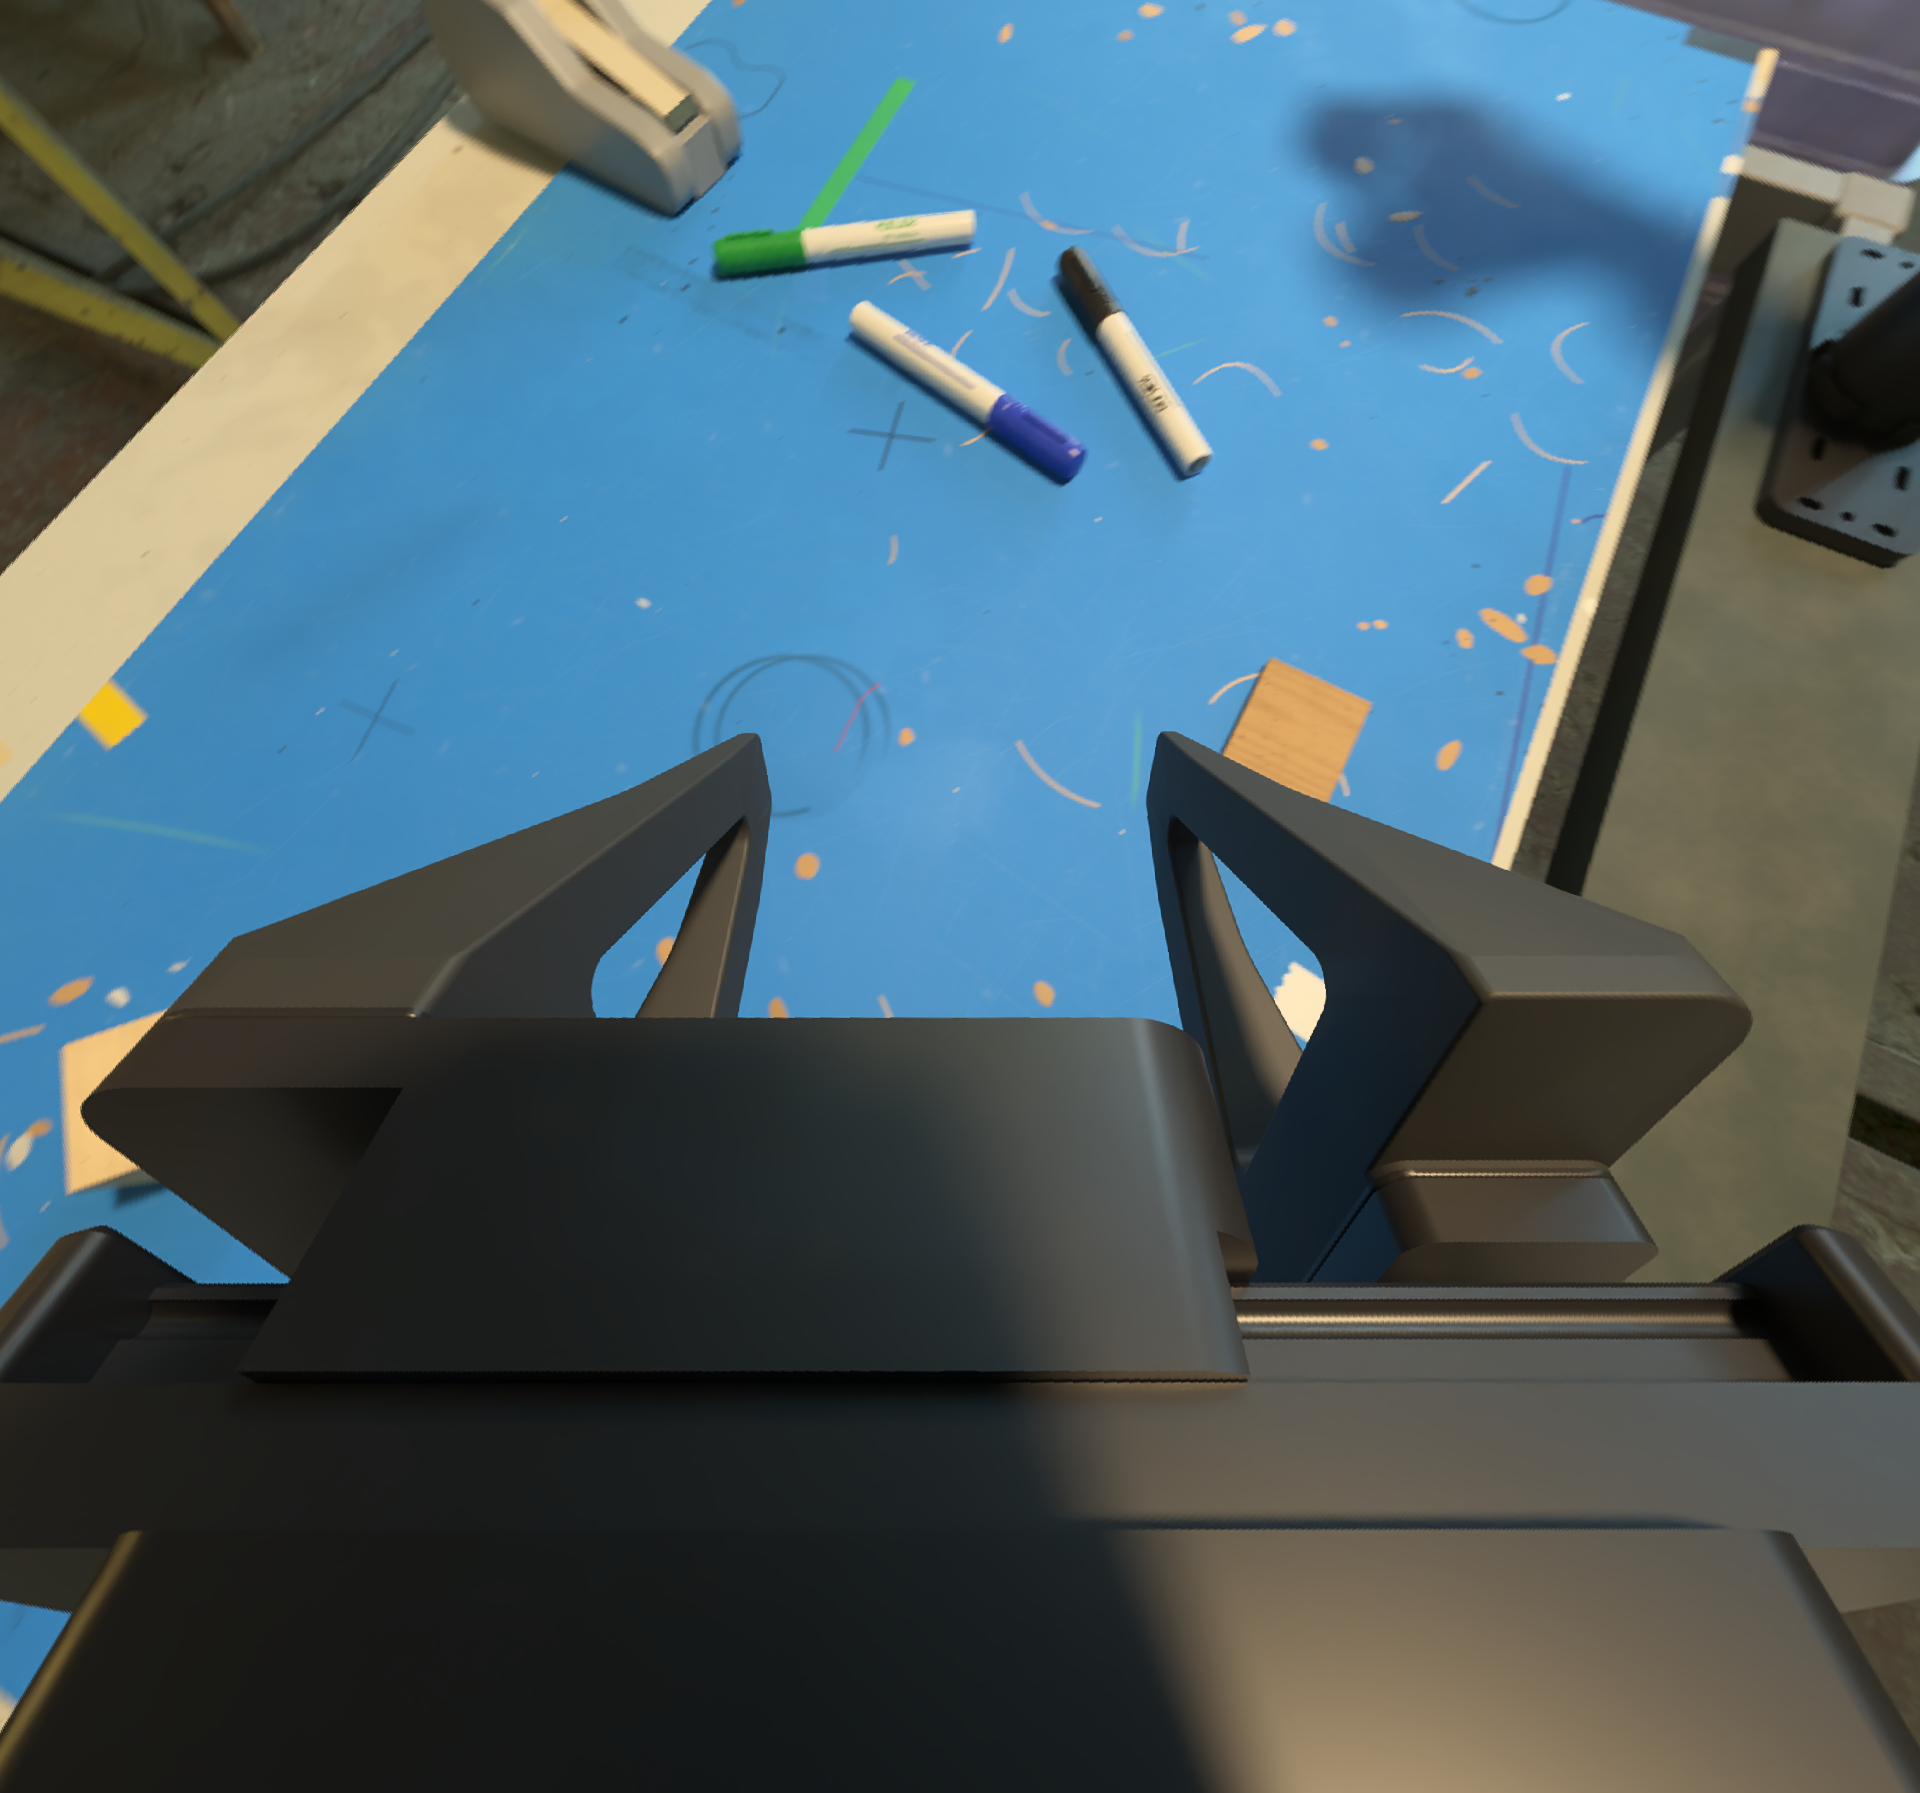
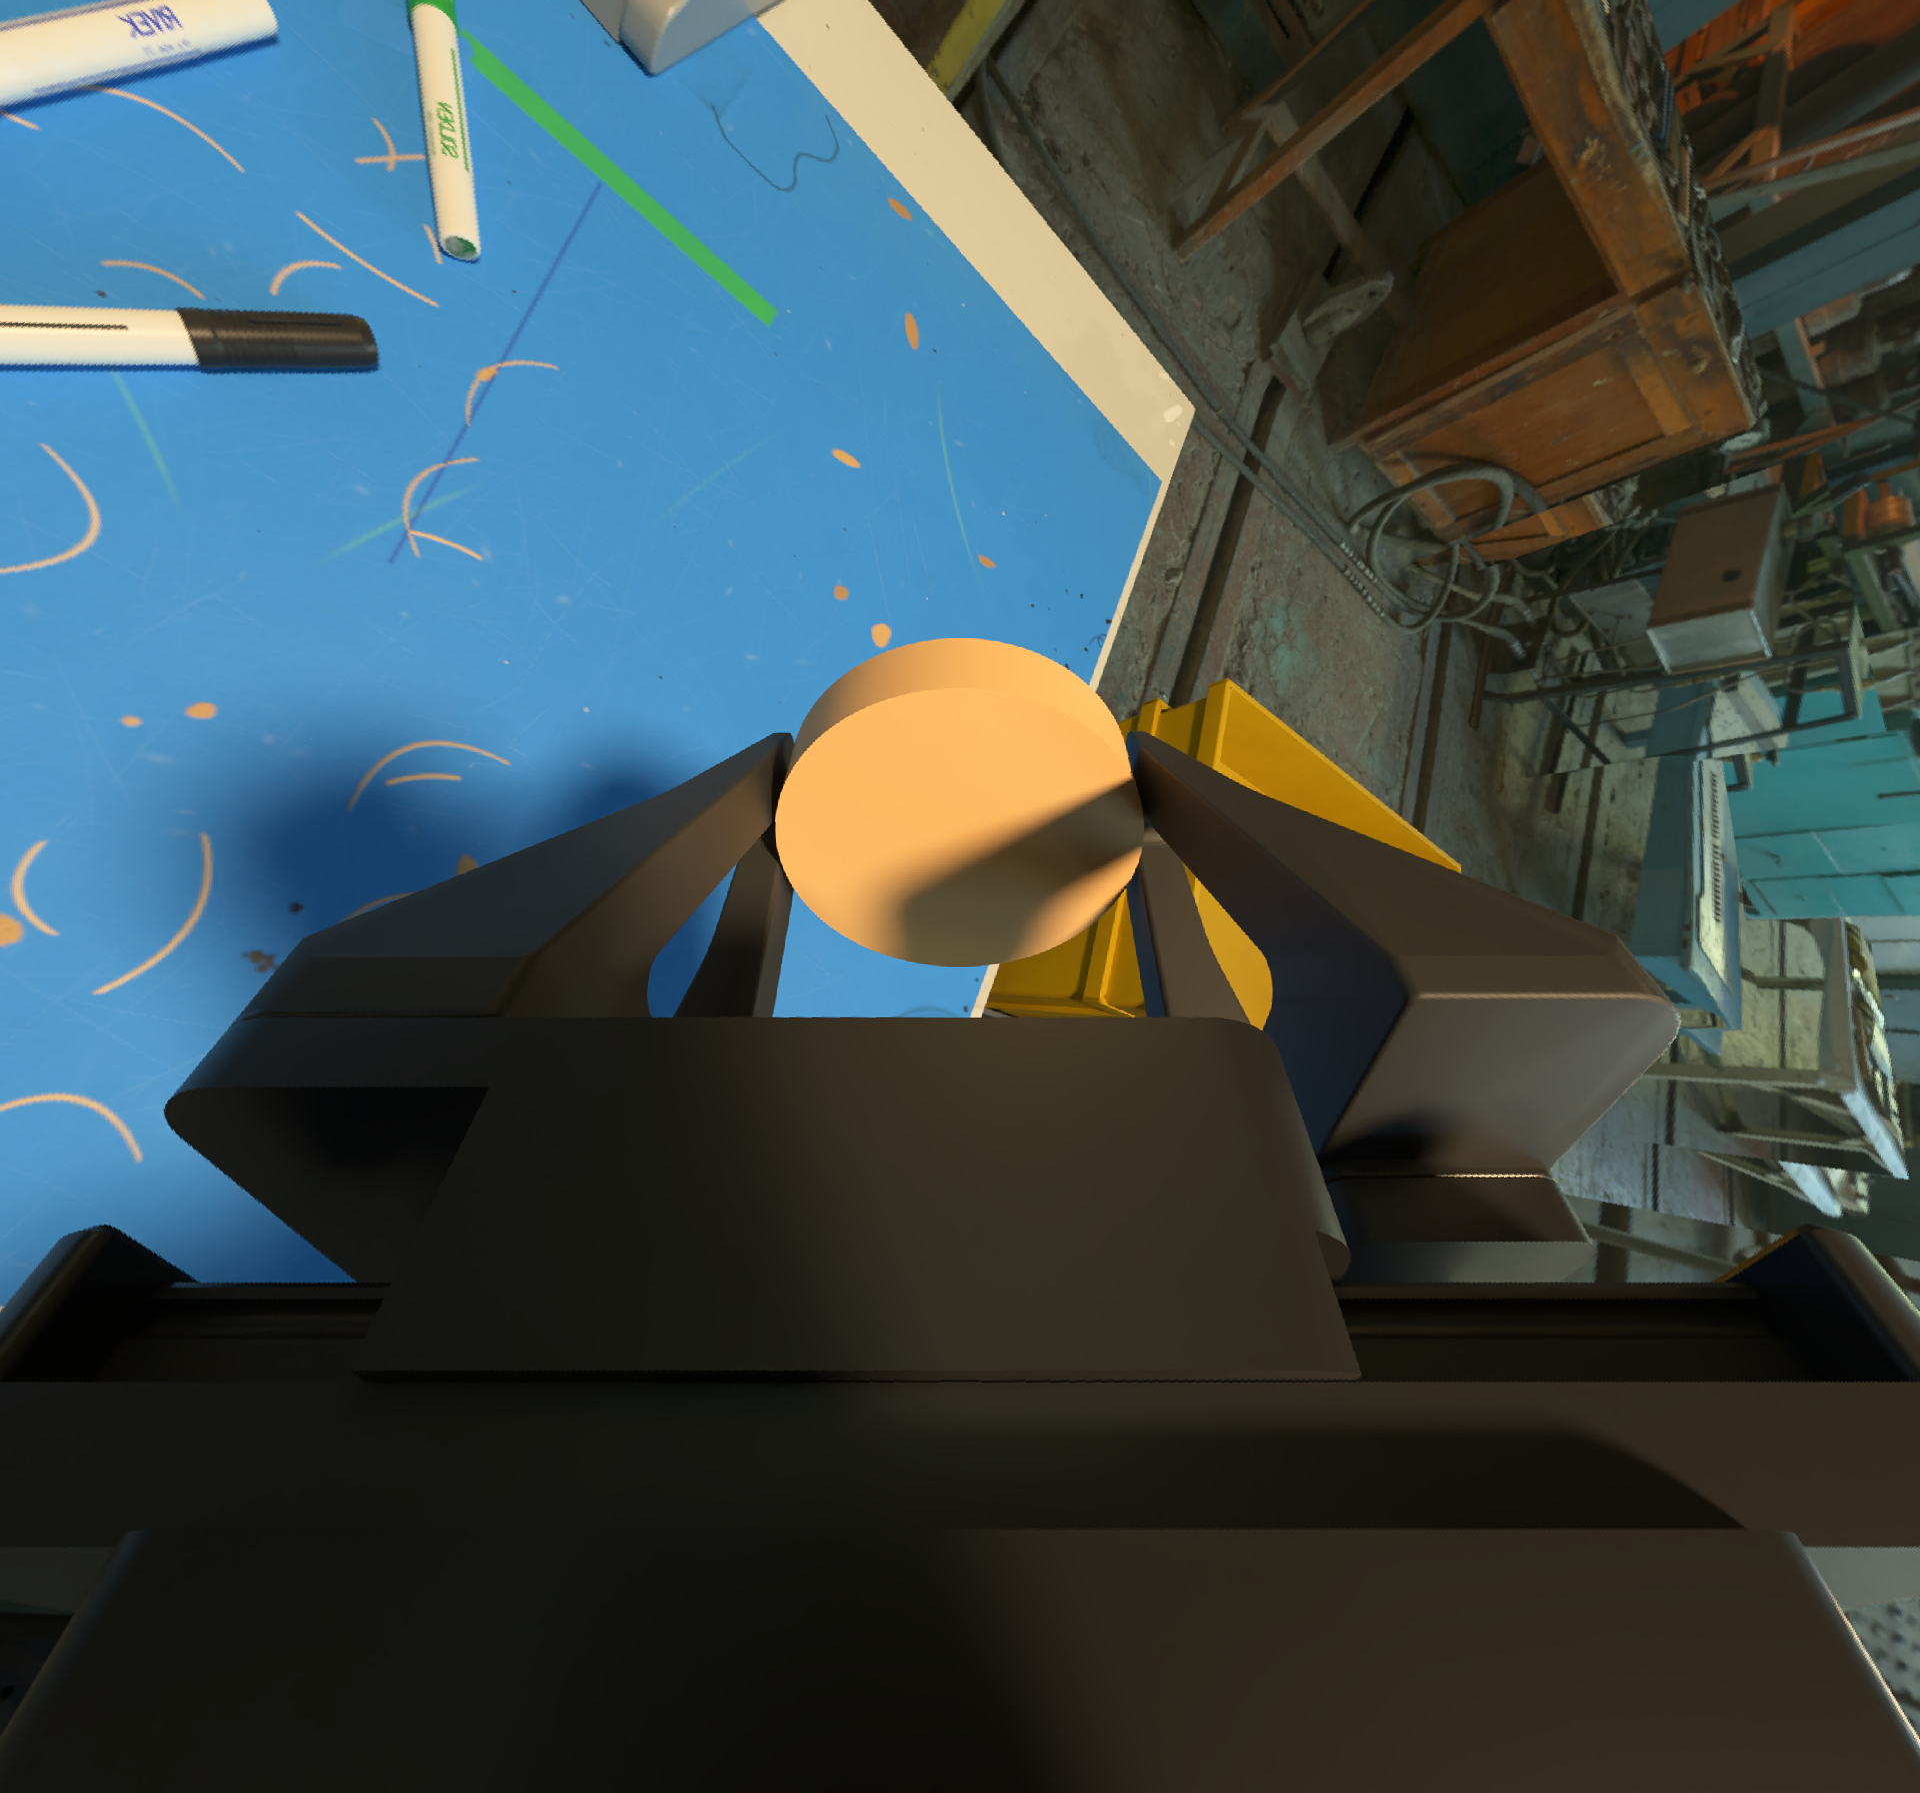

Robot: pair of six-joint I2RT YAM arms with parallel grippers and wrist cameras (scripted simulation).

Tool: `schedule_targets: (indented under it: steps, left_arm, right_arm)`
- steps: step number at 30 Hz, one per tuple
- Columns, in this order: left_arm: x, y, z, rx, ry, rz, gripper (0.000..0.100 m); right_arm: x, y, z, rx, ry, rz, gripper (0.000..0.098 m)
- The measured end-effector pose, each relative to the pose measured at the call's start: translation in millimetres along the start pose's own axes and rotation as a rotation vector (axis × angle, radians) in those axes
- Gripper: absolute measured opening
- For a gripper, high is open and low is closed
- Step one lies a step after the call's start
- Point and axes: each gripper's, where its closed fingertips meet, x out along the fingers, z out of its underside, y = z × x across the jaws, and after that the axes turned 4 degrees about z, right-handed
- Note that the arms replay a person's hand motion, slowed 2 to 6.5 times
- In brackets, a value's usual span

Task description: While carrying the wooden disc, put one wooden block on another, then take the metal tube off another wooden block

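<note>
In the right wrist view my right gripper [image 2: 956,782] is shut on the round wooden disc [image 2: 951,829] and holds it above the blue table's far corner. In the left wrist view my left gripper [image 1: 958,787] is open and empty, hovering over the blue tabletop [image 1: 520,548]. A wooden block [image 1: 1299,725] lies just beyond its right fingertip, partly hidden by it. A second wooden block [image 1: 99,1109] lies at the lower left, partly hidden behind the gripper body. No metal tube shows in either view.
A green marker [image 1: 842,242], a blue marker [image 1: 966,389] and a black marker [image 1: 1132,361] lie mid-table. A grey tape dispenser [image 1: 582,70] sits at the far left edge. The other arm's base [image 1: 1849,393] stands beyond the right edge. A yellow frame [image 2: 1247,787] lies below the disc.
</note>
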Motion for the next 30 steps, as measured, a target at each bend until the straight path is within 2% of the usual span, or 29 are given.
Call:
schedule_targets:
  steps: [2,7,11,15,21,26,30]
  left_arm:
    - [-8,-20,2,-0.024,-0.031,-0.043,0.063]
    - [-24,-94,18,-0.101,-0.154,-0.177,0.067]
    - [-21,-139,41,-0.169,-0.257,-0.211,0.069]
    - [-12,-178,69,-0.226,-0.368,-0.229,0.079]
    - [1,-223,112,-0.299,-0.526,-0.249,0.093]
    - [8,-246,140,-0.324,-0.64,-0.26,0.094]
    - [11,-259,157,-0.282,-0.741,-0.287,0.094]
  right_arm:
    - [-3,-5,-4,-0.001,0.015,-0.008,0.0521]
    - [-13,-20,-17,-0.016,0.066,-0.034,0.0521]
    - [-16,-32,-23,-0.026,0.084,-0.056,0.0521]
    - [-17,-45,-27,-0.038,0.093,-0.08,0.0521]
    - [-17,-65,-30,-0.067,0.099,-0.123,0.0521]
    - [-17,-78,-31,-0.085,0.101,-0.152,0.0521]
    - [-17,-85,-31,-0.093,0.104,-0.169,0.0521]
